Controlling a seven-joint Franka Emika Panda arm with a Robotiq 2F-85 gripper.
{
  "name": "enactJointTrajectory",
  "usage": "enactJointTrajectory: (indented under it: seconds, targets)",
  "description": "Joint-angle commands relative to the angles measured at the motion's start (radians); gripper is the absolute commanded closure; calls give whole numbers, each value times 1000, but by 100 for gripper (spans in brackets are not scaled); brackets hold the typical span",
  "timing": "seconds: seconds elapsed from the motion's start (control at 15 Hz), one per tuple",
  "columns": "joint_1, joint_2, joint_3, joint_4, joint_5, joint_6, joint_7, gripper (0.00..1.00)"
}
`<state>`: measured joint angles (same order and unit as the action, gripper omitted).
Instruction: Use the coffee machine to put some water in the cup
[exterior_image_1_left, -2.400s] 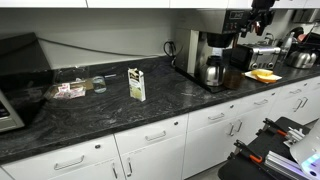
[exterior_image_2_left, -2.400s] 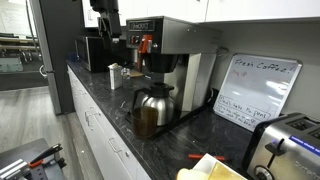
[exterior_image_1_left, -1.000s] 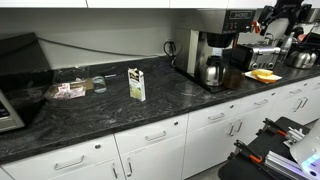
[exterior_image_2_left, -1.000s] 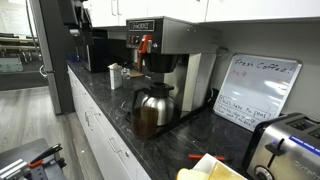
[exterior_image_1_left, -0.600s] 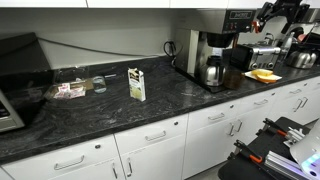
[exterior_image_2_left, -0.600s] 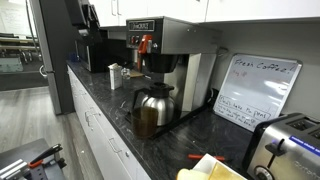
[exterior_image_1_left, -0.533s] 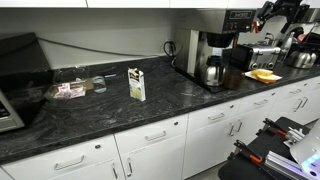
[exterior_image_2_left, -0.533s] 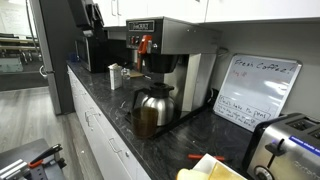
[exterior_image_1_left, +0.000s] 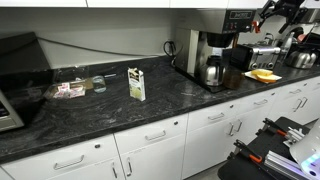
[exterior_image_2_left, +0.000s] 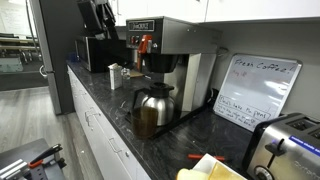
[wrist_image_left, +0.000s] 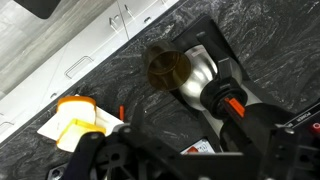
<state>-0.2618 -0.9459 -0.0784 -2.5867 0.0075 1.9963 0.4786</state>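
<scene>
The steel and black coffee machine (exterior_image_1_left: 215, 45) stands on the dark counter, with a steel carafe (exterior_image_1_left: 212, 72) on its plate. Both show in the other exterior view too, machine (exterior_image_2_left: 160, 45) and carafe (exterior_image_2_left: 152, 108). An orange lever sits on the machine's front. My gripper (exterior_image_1_left: 277, 10) hangs high above the counter, beside and above the machine; it also shows in an exterior view (exterior_image_2_left: 103, 25). The wrist view looks down on the carafe's top (wrist_image_left: 168, 68) and the machine (wrist_image_left: 235, 100). My gripper (wrist_image_left: 185, 152) looks open and empty there. A clear glass (exterior_image_1_left: 98, 84) stands far along the counter.
A small carton (exterior_image_1_left: 136, 84) stands mid-counter. Yellow pieces of food (exterior_image_1_left: 263, 75) lie beside the machine, next to a toaster (exterior_image_2_left: 285, 150) and a whiteboard (exterior_image_2_left: 255, 90). White cabinets (exterior_image_1_left: 150, 150) run under the counter. A dark appliance (exterior_image_1_left: 20, 65) sits at the far end.
My arm has moved to the right in the first exterior view, away from the coffee machine. Nothing on the counter has moved.
</scene>
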Motion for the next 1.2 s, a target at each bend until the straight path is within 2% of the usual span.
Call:
enactJointTrajectory:
  seconds: [0.0,0.47,1.07,1.13]
  targets:
    - [-23,2,16,2,18,-2,-16,0]
    - [-29,-3,0,-5,41,23,0,0]
    - [-122,-16,-76,-73,168,158,41,0]
    - [-124,-5,-58,-44,139,102,14,0]
